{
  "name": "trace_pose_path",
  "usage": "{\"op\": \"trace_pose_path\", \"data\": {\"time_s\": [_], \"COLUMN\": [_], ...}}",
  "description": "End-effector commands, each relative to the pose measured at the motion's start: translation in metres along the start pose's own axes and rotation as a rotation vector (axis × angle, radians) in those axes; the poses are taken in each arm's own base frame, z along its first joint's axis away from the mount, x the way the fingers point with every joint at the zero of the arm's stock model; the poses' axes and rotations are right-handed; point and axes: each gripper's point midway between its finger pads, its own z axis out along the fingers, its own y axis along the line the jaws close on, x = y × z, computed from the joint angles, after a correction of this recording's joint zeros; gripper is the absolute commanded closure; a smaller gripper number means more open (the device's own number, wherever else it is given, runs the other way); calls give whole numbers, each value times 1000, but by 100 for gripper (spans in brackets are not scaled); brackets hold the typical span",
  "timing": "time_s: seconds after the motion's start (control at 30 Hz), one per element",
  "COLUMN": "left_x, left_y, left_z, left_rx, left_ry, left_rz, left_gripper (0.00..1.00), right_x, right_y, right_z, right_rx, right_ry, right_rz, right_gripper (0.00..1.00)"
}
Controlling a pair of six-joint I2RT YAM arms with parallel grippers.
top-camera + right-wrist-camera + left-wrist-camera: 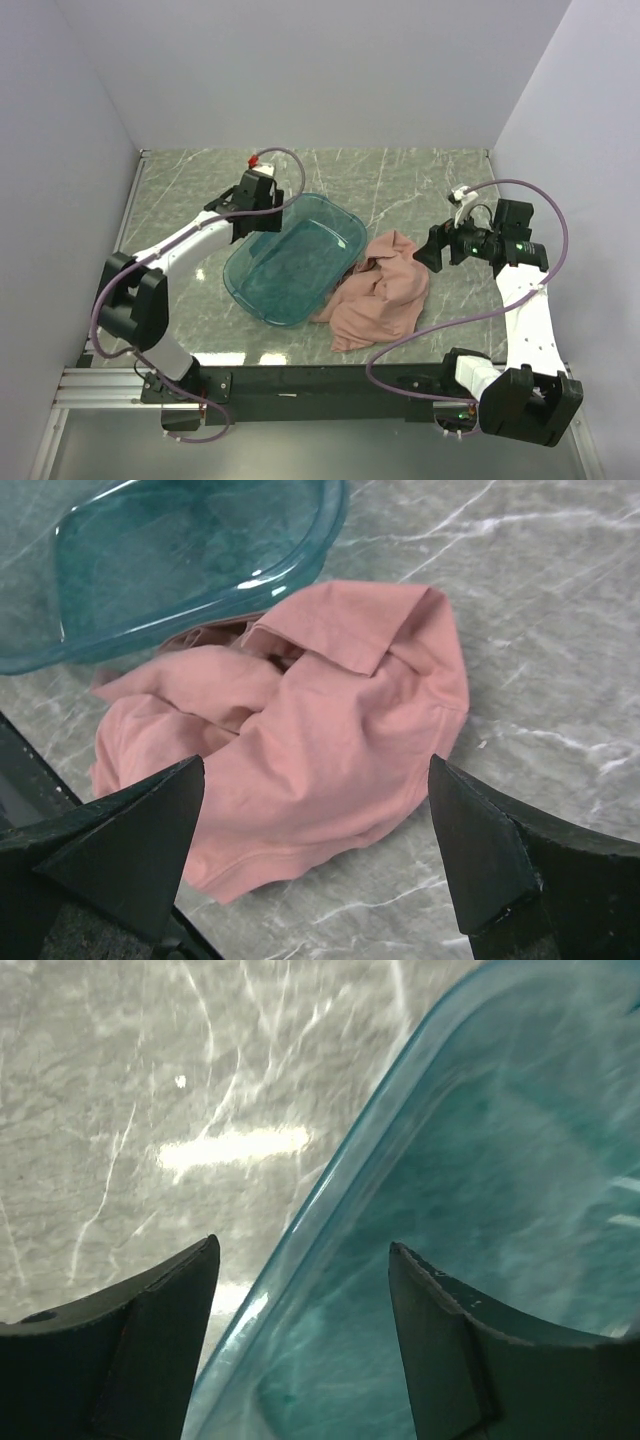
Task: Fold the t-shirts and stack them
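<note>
A crumpled dusty-pink t-shirt [380, 290] lies in a heap on the marble table, its left edge against the teal see-through tub [295, 260]. My right gripper [420, 253] hovers just right of the shirt, open and holding nothing. From the right wrist, the shirt [320, 740] fills the space below and between the spread fingers [130, 840]. My left gripper [256, 218] is over the tub's far left rim. In the left wrist view that gripper [305, 1260] is open, and the tub rim [330, 1190] runs between its fingertips [450, 1340] without being pinched.
The tub [190, 550] is tilted, with part of the shirt tucked under its near right edge. Grey walls close in the table on the left, back and right. A black rail [330, 385] with both arm bases runs along the near edge.
</note>
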Motion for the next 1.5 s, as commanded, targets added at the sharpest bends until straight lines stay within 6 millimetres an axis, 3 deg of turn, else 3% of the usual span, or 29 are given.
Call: {"op": "trace_pose_path", "data": {"time_s": [0.0, 0.23, 0.3, 0.33, 0.4, 0.43, 0.47, 0.57, 0.6, 0.67, 0.7, 0.77, 0.8, 0.87, 0.9, 1.0, 1.03, 1.13, 1.17, 1.23, 1.37, 1.47], "left_x": [9, 34, 33, 31, 25, 20, 16, 5, 2, -5, -7, -14, -21, -35, -39, -59, -67, -79, -79, -102, -137, -163], "left_y": [9, 14, 18, 21, 35, 44, 53, 101, 130, 164, 191, 217, 240, 260, 283, 319, 326, 343, 347, 360, 363, 349], "left_z": [11, 51, 55, 57, 57, 54, 53, 48, 47, 42, 38, 33, 29, 25, 23, 18, 26, 37, 42, 30, 5, -23], "left_rx": [-39, -54, -58, -58, -79, -98, -115, -183, -222, -266, -307, -351, -400, -450, -520, -589, -591, -632, -649, -749, -786, -727], "left_ry": [65, 201, 209, 208, 195, 174, 161, 111, 104, 75, 67, 45, 19, -5, -3, -20, -14, -1, 7, -49, -164, -264], "left_rz": [109, 216, 220, 227, 210, 206, 200, 176, 122, 131, 95, 106, 93, 146, 178, 166, 164, 161, 155, 101, 19, -22], "left_gripper": [27, 40, 53, 67, 84, 98, 100, 100, 100, 100, 100, 100, 100, 100, 100, 100, 99, 82, 67, 35, 22, 16], "right_x": [-4, -1, 0, 0, 2, 2, 2, 3, 3, 6, 6, 8, 9, 11, 11, 10, 12, 14, 13, 12, 9, 9], "right_y": [4, 4, 4, 3, 3, 4, 3, 4, 3, 4, 3, 4, 4, 4, 5, 8, 8, 7, 6, 5, 6, 8], "right_z": [3, 3, 3, 2, 3, 2, 2, 2, 2, 2, 2, 3, 3, 4, 4, 3, 2, 0, 0, -1, -1, -1], "right_rx": [-28, -22, -21, -18, -19, -19, -15, -17, -17, -18, -15, -21, -25, -30, -35, -48, -49, -47, -45, -43, -46, -58], "right_ry": [-20, -9, -8, -8, -4, -3, -1, 1, 3, 8, 10, 15, 20, 24, 23, 32, 41, 56, 60, 61, 54, 53], "right_rz": [-35, -48, -48, -50, -49, -53, -51, -54, -56, -56, -62, -61, -61, -56, -55, -58, -64, -80, -86, -87, -87, -100], "right_gripper": [2, 2, 2, 2, 2, 2, 2, 2, 2, 2, 2, 2, 2, 2, 2, 2, 2, 2, 2, 2, 2, 2]}}
